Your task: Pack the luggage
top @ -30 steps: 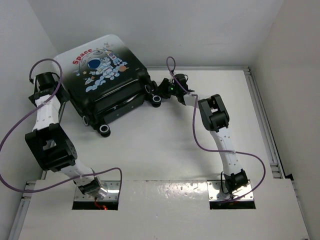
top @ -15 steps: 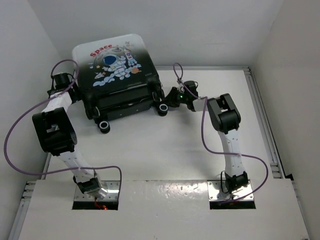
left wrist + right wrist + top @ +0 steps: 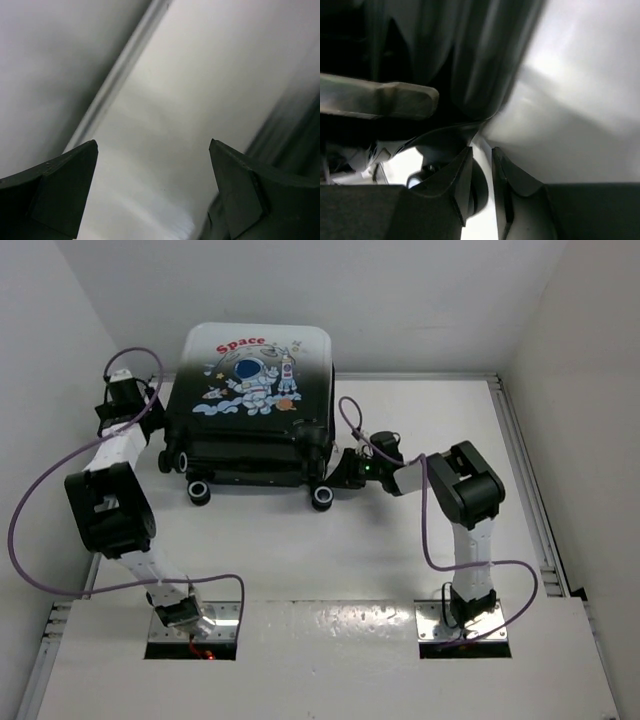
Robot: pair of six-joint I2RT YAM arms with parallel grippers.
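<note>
Both flank the luggage [image 3: 250,390]: left claw [image 3: 152,145], right claw [image 3: 481,150]

The white table [image 3: 300,550] is being enclosed by plain white walls [image 3: 420,300]. Light is being reflected by the glossy near panel [image 3: 330,660].

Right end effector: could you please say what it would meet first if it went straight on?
The right end effector would probably meet the luggage, at the corner by its caster; depth is unclear.

White table [image 3: 330,560], the luggage [image 3: 250,430] (astronaut print up) on its far left part, casters [image 3: 321,499] nearest.
</note>
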